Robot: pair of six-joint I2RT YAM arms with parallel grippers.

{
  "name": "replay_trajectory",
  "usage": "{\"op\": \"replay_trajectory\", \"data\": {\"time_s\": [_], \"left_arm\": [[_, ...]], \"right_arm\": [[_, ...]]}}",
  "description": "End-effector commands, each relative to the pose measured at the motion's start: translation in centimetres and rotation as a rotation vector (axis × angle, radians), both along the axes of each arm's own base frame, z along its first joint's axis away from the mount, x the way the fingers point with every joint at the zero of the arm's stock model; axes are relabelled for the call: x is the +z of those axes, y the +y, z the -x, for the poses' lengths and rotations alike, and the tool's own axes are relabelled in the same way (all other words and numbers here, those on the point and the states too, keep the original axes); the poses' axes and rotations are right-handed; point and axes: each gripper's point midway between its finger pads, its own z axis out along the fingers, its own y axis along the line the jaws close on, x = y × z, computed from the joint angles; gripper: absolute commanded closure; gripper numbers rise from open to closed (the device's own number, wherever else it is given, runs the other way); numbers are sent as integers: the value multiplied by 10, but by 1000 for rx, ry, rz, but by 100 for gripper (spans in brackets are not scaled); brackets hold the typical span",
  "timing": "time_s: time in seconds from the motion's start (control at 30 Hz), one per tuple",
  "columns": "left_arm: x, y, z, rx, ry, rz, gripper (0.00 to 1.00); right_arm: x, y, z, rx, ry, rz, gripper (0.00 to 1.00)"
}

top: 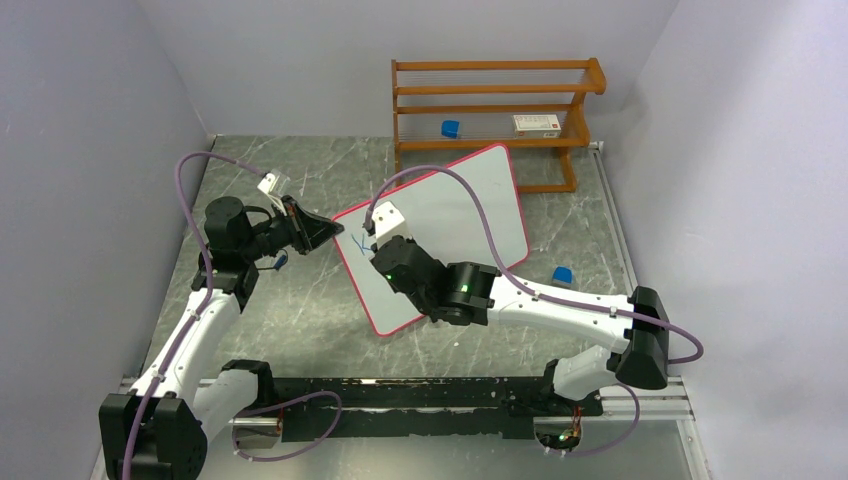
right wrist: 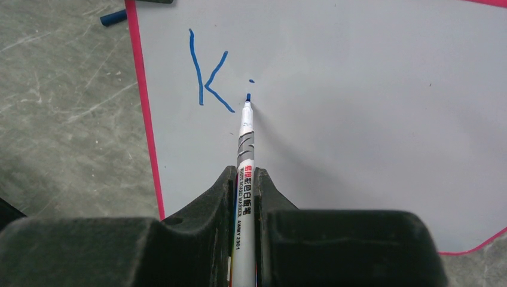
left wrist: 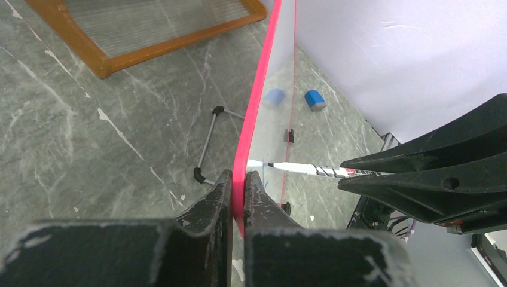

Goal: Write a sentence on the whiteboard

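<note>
Wooden rack (top: pixel 497 66) holding blue block (top: pixel 451 128), white box (top: pixel 536 124), whiteboard (top: pixel 450 218) near

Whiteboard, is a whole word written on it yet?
No, the right wrist view shows only a blue K and a dot on the whiteboard, with the marker tip just below the dot.

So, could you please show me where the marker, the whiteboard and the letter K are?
marker (right wrist: pixel 246 146): right wrist view, on its white barrel below the tip.
whiteboard (top: pixel 498 190): top external view, on its bare white surface.
letter K (right wrist: pixel 197 69): right wrist view, on its long upright stroke.
</note>
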Motion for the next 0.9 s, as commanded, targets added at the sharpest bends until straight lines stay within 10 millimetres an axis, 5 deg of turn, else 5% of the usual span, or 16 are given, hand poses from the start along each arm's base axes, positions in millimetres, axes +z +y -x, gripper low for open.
{"op": "replay_trajectory", "data": {"time_s": [0.0, 0.33, 0.87], "left_arm": [[-9, 3, -3, 11, 0, -36, 95], [-9, 3, -3, 13, 0, -37, 95], [-10, 3, -3, 11, 1, -37, 95]], "right_arm": [[-8, -4, 3, -9, 34, 20, 100], [-12, -6, 5, -11, 50, 24, 100], [18, -13, -4, -50, -29, -54, 100]]}}
